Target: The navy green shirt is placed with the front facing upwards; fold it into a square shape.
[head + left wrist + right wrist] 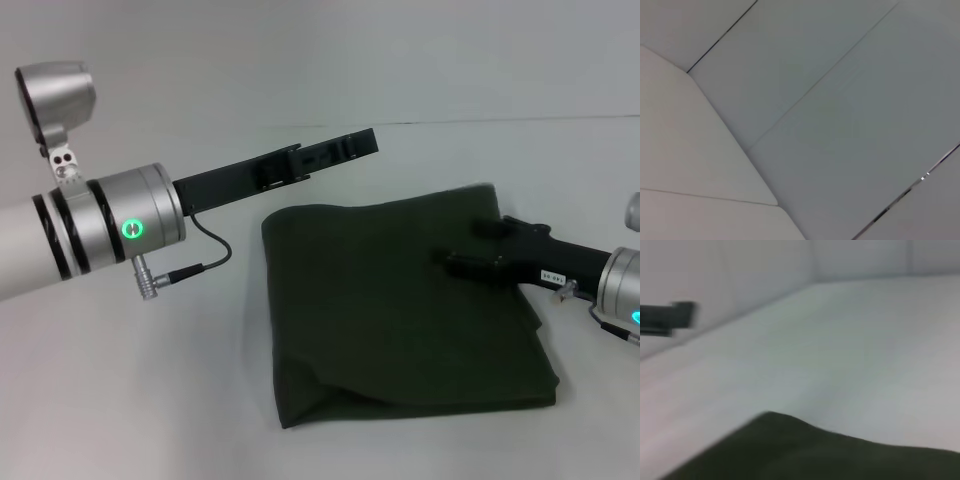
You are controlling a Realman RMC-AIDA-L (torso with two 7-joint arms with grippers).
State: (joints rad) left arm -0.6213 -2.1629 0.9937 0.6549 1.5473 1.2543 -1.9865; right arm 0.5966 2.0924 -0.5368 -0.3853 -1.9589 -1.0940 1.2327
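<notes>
The navy green shirt [400,300] lies folded into a rough square on the white table [150,400], with no print or label showing. Its edge also shows in the right wrist view [805,455]. My right gripper [468,258] is low over the shirt's right part, close to or touching the cloth. My left gripper [345,150] is raised above the table behind the shirt's far left corner, apart from the cloth. It also shows far off in the right wrist view [667,319]. The left wrist view shows only pale panels.
The table's far edge [500,122] meets a plain pale wall behind the shirt. A cable [205,255] hangs from my left wrist above the table, left of the shirt.
</notes>
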